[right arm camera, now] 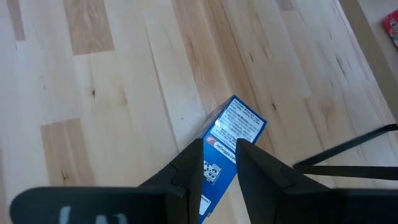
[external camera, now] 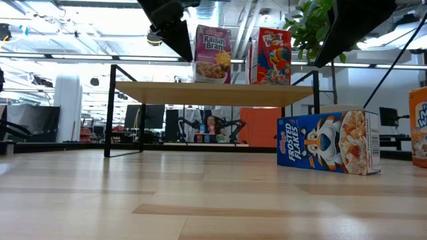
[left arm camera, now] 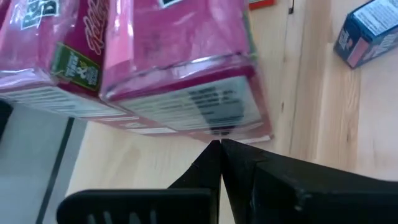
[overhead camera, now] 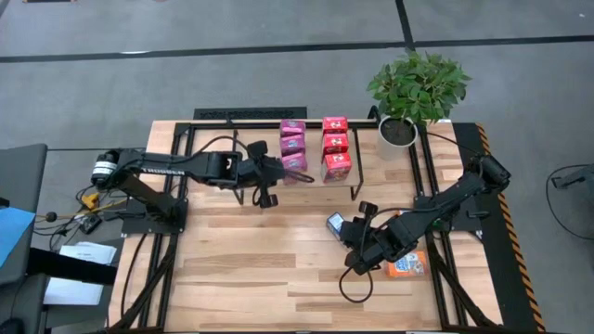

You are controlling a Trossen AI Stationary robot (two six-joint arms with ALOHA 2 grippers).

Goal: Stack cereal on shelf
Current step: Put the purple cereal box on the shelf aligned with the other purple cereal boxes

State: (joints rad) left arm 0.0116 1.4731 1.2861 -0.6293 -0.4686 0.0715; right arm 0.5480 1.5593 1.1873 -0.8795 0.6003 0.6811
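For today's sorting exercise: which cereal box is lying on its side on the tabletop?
The blue Frosted Flakes box, lying flat in front of the shelf; the Raisin Bran and Froot Loops boxes stand upright on it.

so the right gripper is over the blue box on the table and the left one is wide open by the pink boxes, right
Not quite: the left gripper is shut, fingertips together beside the pink boxes, as the left wrist view shows. The right gripper is indeed over the blue box on the table.

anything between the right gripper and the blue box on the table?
Nothing visible. The right gripper is right over the blue Frosted Flakes box, which lies on the table, jaws part shut well above it. Bare wood around the box.
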